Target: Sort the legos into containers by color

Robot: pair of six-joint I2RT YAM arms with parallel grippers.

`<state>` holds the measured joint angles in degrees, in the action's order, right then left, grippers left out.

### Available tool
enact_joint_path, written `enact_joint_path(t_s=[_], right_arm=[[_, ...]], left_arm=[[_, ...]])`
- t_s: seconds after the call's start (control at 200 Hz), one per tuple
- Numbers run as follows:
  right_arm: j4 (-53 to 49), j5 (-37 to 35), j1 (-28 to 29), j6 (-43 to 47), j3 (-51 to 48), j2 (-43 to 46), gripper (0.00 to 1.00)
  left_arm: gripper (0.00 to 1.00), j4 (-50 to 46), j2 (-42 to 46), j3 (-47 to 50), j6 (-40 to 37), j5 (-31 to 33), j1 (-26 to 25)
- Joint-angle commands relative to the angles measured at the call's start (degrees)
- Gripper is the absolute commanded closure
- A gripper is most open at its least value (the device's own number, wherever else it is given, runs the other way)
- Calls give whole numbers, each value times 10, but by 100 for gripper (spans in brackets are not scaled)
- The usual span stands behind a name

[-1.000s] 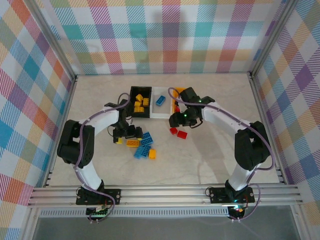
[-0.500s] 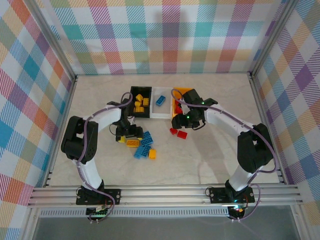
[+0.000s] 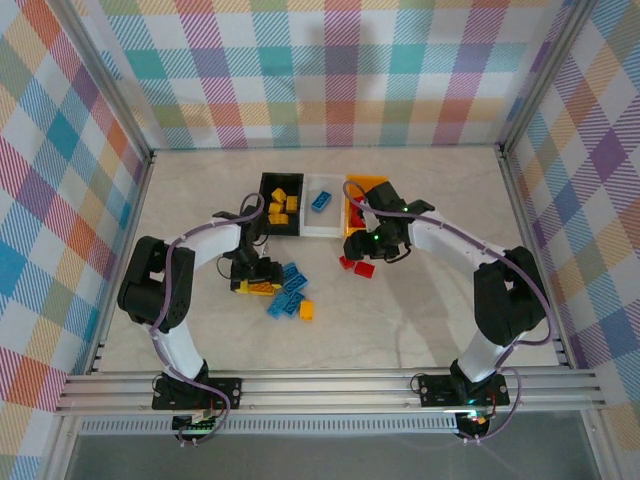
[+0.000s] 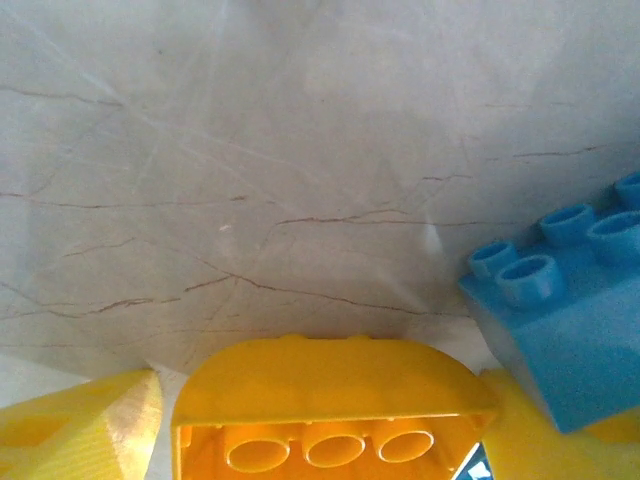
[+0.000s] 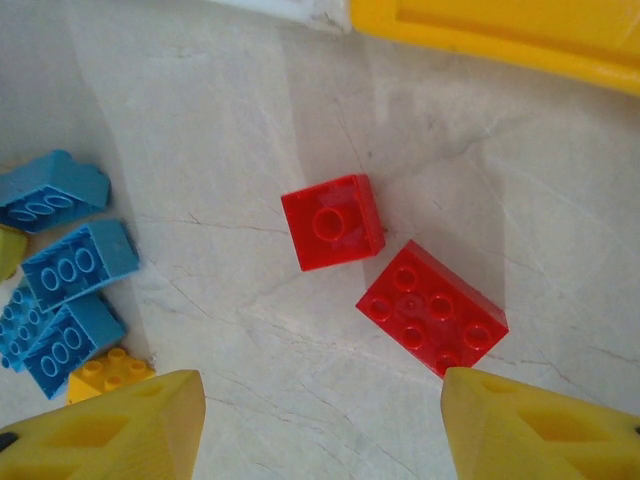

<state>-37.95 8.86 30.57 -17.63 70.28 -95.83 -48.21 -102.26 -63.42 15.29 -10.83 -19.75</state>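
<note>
Left hand (image 3: pixel 251 276) had dropped a little toward the arm bases compared with a second before, and sat low over the long yellow brick (image 4: pixel 330 395) on the surface (image 3: pixel 430 320). In the left wrist view that brick lay between the fingers (image 4: pixel 85 430), hollow underside toward the camera. There was a thin gap beside one finger and the other side was hidden behind a blue brick (image 4: pixel 565 320), so a grip could not be told from a straddle. Right hand (image 5: pixel 325 435) had barely moved, near the yellow-orange bin (image 5: pixel 500 30). Its fingers were spread wide with nothing between them, above the square red brick (image 5: pixel 333 222) and the longer red brick (image 5: pixel 432 307). Both reds lay just beside each other on the surface, near that bin, and were unmoved since the earlier frame. The blue cluster (image 3: pixel 287 290) and the small yellow brick (image 3: pixel 306 309) were also where they had been. The black bin (image 3: pixel 282 176) held several yellow bricks (image 3: pixel 283 203), and the white bin (image 3: pixel 322 224) held one blue piece (image 3: pixel 321 200), same as before.
</note>
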Motion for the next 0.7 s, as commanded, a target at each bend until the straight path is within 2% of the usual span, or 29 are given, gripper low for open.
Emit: enact_joint_path(t_s=[0.0,0.18,0.425,0.695], right_arm=[[6,9,1,-13,-10,11,35],[7,1,1,-14,-23,28,35],[18,-2,1,-19,-42,36,35],[38,-16,1,-8,-51,68,35]], left_arm=[[23,-4,-13,3,4,4,-6],[33,-16,-24,-12,2,7,-6],[39,-44,1,-45,18,-5,-1],[41,-68,-3,-162,40,-28,35]])
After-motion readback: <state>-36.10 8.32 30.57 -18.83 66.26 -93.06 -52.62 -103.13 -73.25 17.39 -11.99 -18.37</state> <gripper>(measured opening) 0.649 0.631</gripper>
